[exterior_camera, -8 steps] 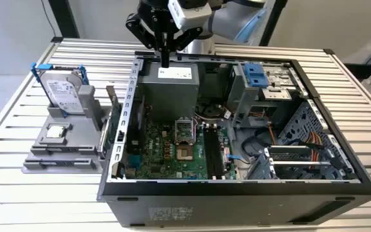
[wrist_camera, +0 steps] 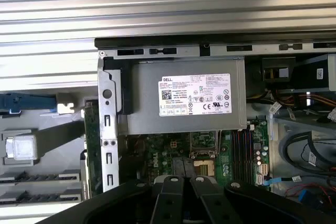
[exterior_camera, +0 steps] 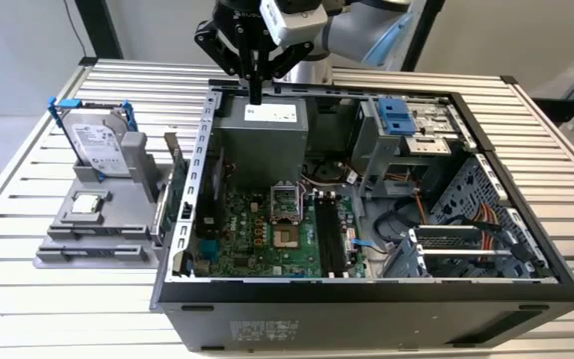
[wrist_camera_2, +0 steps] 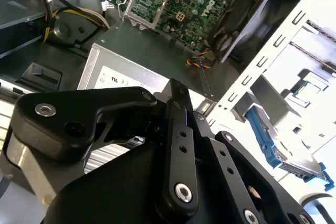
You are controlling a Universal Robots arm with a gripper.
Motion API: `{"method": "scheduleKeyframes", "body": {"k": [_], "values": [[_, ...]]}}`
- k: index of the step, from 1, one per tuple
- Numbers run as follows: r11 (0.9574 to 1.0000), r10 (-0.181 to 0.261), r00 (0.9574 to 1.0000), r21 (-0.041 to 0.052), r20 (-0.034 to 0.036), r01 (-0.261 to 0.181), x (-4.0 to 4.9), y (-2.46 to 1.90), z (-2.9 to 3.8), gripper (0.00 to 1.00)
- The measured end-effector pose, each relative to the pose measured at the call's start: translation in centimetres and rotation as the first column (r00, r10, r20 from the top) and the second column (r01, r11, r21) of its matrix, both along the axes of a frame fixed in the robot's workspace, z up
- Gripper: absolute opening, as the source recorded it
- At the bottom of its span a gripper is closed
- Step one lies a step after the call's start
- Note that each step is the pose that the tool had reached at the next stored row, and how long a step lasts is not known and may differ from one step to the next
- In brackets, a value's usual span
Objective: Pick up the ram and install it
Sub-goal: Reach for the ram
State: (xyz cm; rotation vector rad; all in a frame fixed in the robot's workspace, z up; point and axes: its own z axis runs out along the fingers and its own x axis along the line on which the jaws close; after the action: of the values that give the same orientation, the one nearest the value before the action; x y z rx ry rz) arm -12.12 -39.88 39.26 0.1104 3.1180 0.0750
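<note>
The end effector (exterior_camera: pixel 255 96) is held above the power supply (exterior_camera: pixel 262 131) inside the open computer case (exterior_camera: pixel 367 299), its fingers closed narrow with nothing gripped. The ram (exterior_camera: pixel 165 213) stands on edge well apart from it, lower and towards the exterior view's left, just outside the case wall.

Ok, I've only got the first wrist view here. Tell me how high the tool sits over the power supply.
Observer: In the exterior view the tool hangs clear above the power supply, not touching it.
Operator: Now tell me what it carries.
Observer: Nothing that shows. In the exterior view the tool is shut and nothing hangs from its tip.
Operator: Give me what stands outside the case.
Observer: On the exterior view's left, beside the case, a hard drive in a blue frame stands upright in a gray holder.
</note>
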Motion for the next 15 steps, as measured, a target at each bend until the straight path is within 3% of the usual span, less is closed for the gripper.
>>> {"method": "scheduleKeyframes", "body": {"k": [6, 15], "values": [[1.0, 0.0, 1.0, 0.0, 0.0, 0.0, -0.11, 0.0, 0.0, 0.0], [1.0, 0.0, 1.0, 0.0, 0.0, 0.0, -1.23, 0.0, 0.0, 0.0]]}}
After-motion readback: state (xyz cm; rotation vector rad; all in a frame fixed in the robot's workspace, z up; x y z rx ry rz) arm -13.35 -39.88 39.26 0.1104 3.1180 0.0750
